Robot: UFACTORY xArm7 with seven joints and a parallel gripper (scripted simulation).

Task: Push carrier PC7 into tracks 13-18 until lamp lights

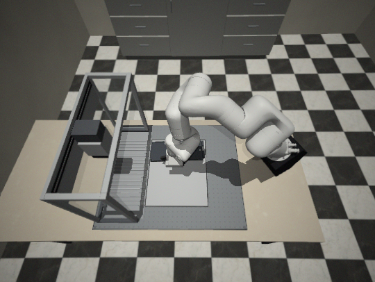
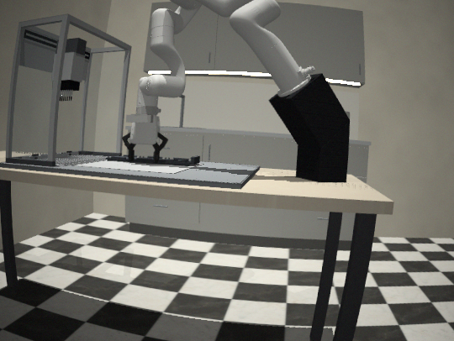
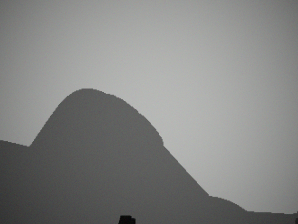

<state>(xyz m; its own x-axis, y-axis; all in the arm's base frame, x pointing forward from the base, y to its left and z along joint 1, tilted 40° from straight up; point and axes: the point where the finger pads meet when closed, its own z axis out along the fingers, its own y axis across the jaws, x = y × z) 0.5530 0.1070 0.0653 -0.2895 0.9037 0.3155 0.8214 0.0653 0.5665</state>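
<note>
Pointing straight down, the gripper (image 1: 173,161) (image 2: 144,160) (image 3: 212,221) has its fingers spread fully open, and it has hold of nothing. Its tips are low, right by carrier PC7 (image 1: 157,148) (image 2: 177,160); whether they touch it, the views can't tell. And there's the carrier, lying flat and dark, partly hidden under the wrist, its handle end toward the arm's base (image 1: 301,152) (image 2: 324,139). It's out in front of the higher-numbered end of the loading rails (image 1: 126,191) (image 2: 80,160), its far end just beside them. Next to it spreads a pale panel (image 1: 177,189) (image 2: 139,167) (image 3: 210,65), crossed by the arm's shadow in the wrist view. Farther out, an open metal frame (image 1: 119,128) (image 2: 55,92) stands over the rails, carrying a boxy head (image 1: 87,130) (image 2: 73,63) with thin pins beneath. Track numbers are too small to read.
</note>
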